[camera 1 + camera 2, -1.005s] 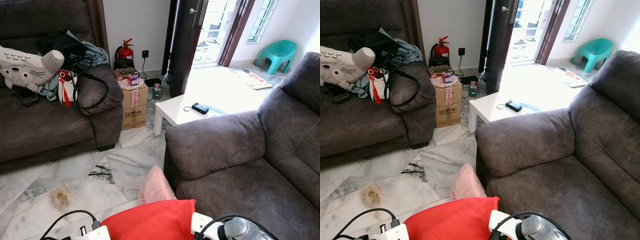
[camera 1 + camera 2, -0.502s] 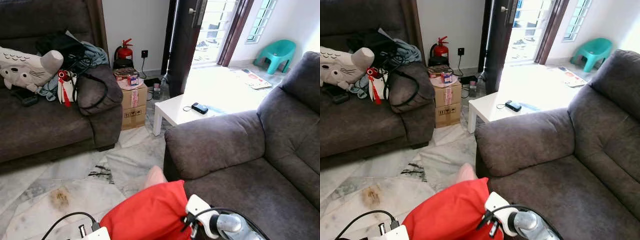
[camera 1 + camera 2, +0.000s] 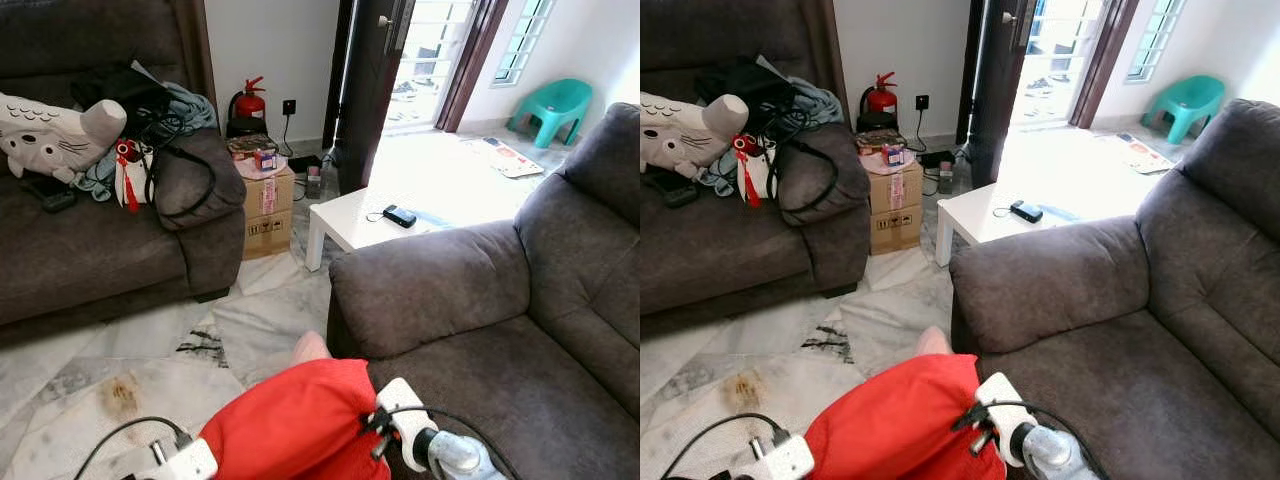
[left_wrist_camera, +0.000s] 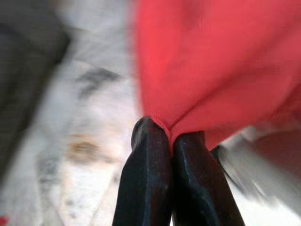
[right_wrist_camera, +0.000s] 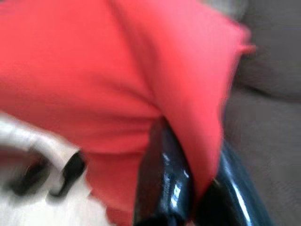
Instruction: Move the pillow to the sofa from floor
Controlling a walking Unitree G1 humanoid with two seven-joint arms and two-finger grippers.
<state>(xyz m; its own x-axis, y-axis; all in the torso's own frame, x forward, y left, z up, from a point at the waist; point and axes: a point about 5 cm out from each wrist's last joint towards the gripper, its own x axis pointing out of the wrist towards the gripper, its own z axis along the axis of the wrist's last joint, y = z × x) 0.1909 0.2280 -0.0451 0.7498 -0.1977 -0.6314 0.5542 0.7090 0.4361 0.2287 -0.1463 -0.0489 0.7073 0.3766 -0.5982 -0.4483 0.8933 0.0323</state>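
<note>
Red pillow (image 3: 290, 425) held off the floor between both grippers, beside the sofa (image 3: 520, 330) front edge.
Left gripper (image 4: 170, 141) and right gripper (image 5: 188, 155) are each clamped on fabric, so the load is shared for the lift.

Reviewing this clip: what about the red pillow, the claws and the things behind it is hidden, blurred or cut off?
- Red pillow: lower part cut off by the eye views' bottom edge.
- Pink pillow: mostly hidden behind the red pillow.
- Left claw: clamps a fold of fabric; floor behind it is blurred.
- Right claw: fingertips buried in fabric, view blurred.
- Small dark device on the white table: too small to identify.
</note>
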